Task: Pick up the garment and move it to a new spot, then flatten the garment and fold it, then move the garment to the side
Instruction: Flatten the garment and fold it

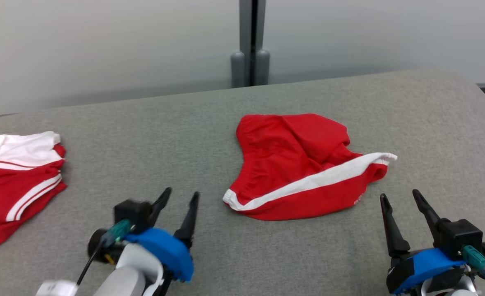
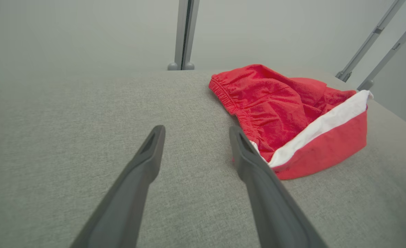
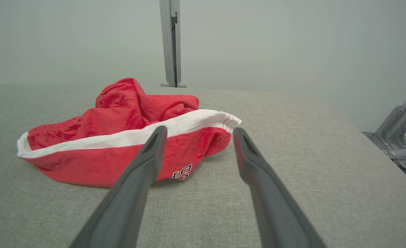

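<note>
Nearest the viewer, the robot's left gripper point(image 1: 182, 192), two long dark fingers on a blue mount, is poised over the grey woven fabric tabletop point(image 1: 143, 135). Its fingers are spread wide with nothing between them. At the lower right, the right gripper point(image 1: 399, 194) is likewise spread wide and empty, its tips just short of the crumpled red and white cloth garment point(image 1: 295, 164).

The likeliest trouble from here is a poor pinch. The cloth is bunched in layers, so a finger closing on a hump may catch only the top layer, or several at once. The garment would then lift as a twisted lump instead of opening flat. A fingertip that skims too high may also slide off the thin hem lying tight against the tabletop. If the two grippers take uneven corners, any later fold would probably come out skewed.

The garment lies just beyond the fingers, a little right of the table's middle. It looks like a pair of bright red athletic shorts in light, slightly shiny cloth. A gathered elastic waistband point(image 2: 225, 98) runs along its left side. A broad white stripe point(image 1: 308, 181) crosses it diagonally, ending in a loose corner pointing right. A small white logo point(image 3: 181, 171) sits near the front hem. The back part rises in soft folds.

Well apart, at the table's left edge, lies a second red and white garment point(image 1: 20, 185). Behind the table, a grey upright post point(image 1: 249, 41) stands against a pale wall point(image 1: 102, 49).
</note>
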